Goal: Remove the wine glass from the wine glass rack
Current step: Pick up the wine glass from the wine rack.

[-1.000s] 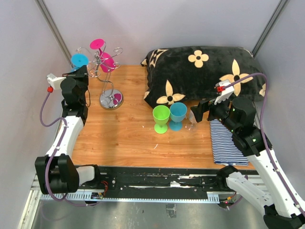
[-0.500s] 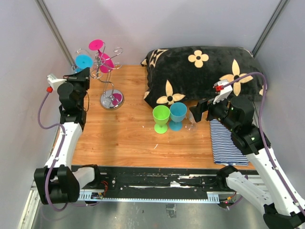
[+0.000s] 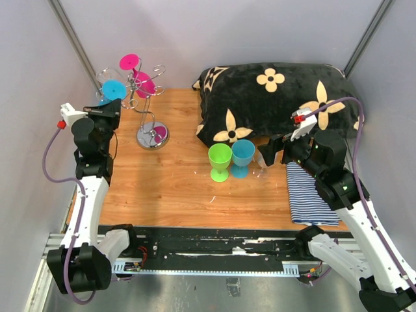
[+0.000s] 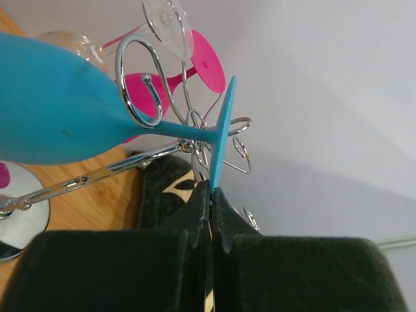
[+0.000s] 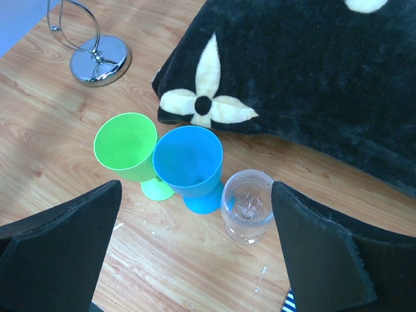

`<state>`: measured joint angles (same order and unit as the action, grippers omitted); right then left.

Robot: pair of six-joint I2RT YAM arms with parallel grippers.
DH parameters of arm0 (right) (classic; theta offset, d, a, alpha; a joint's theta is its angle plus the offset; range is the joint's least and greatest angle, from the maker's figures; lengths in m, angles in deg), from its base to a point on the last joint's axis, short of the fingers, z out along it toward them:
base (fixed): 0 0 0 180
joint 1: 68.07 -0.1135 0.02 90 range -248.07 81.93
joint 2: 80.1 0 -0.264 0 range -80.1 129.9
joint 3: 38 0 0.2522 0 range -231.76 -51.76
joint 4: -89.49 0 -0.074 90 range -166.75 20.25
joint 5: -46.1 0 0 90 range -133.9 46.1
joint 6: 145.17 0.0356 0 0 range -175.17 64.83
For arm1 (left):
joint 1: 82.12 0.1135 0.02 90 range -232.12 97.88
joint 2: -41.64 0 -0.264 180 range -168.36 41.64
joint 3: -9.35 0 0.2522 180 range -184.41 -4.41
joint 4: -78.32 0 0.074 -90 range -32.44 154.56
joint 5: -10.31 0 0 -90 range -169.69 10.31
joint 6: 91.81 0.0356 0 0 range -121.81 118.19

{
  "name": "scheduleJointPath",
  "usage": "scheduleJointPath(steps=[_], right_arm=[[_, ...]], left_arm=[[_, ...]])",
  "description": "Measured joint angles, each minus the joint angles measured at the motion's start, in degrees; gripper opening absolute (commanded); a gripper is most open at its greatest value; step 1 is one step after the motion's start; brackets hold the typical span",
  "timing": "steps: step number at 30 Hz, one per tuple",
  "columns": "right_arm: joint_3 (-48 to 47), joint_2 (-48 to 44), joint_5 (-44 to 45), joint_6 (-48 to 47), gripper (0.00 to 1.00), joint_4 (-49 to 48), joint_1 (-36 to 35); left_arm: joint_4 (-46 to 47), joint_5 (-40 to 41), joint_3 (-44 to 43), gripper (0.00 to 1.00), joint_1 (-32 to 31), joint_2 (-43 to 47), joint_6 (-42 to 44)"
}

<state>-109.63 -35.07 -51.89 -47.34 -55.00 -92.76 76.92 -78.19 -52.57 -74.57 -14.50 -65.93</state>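
Pinching the foot of the blue wine glass (image 4: 58,110), hung on the wine glass rack (image 3: 151,136) at 10 o'clock, in the closed left gripper (image 4: 211,195); with right gripper (image 5: 195,187) spread open

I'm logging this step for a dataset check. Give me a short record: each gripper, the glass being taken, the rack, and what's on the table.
left gripper: shut on the edge of the cyan wine glass foot
cyan wine glass: stem in a hook of the wine glass rack, not yet off
right gripper: open, holding nothing
on table: green goblet, blue goblet, clear glass, all upright
also on rack: pink glass, clear glass
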Motion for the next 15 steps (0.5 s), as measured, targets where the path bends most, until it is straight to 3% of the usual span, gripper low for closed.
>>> scheduleJointPath(steps=[8, 15], right_arm=[[-0.8, 0.7, -0.3, 1.1, 0.98, 0.2, 0.0], [-0.9, 1.6, -0.7, 2.4, 0.98, 0.4, 0.0]], left_arm=[[-1.3, -8.1, -0.7, 0.00, 3.9, 0.0, 3.8], [-1.8, -15.0, -1.7, 0.00, 7.6, -0.2, 1.9]])
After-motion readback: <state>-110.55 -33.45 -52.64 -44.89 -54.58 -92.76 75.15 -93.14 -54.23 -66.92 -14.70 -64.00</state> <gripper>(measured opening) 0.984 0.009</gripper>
